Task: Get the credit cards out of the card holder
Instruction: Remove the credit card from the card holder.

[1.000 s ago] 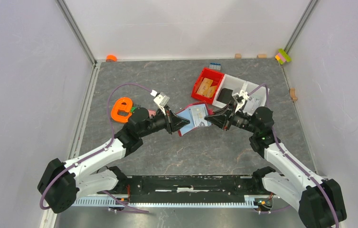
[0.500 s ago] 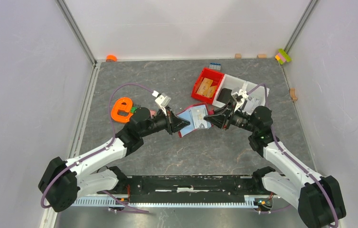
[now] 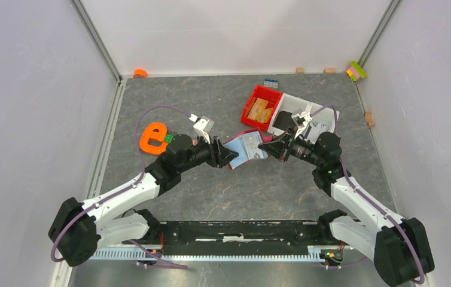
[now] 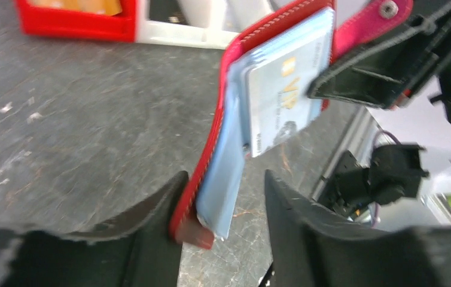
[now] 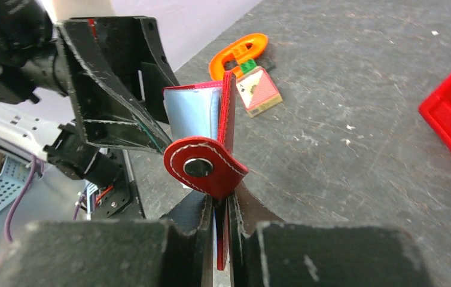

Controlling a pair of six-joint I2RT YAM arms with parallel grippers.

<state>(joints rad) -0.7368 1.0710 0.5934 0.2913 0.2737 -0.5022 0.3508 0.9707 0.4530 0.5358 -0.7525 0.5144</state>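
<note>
Left of centre in the overhead view, an orange letter e (image 3: 153, 137) lies on the grey tabletop (image 3: 259, 191). Just to its right, the left pincer (image 3: 233, 156) meets the card holder (image 3: 244, 146) at mid-frame. In its own wrist view, this pincer is released. Its fingers (image 4: 160, 206) straddle the holder's lower end: one lies against the red cover, and a gap shows between the other and the cards. The holder stands on edge, partly opened like a book. Light blue credit cards (image 4: 283, 89) sit in its pockets, the front one marked VIP. Right of the holder, the right pincer (image 3: 263, 145) is clenched on the holder's other half, with the snap tab (image 5: 202, 167) just above its fingertips. In the upper right, beyond this arm, a red bin (image 3: 247, 107) touches a white tray (image 3: 325, 116).
</note>
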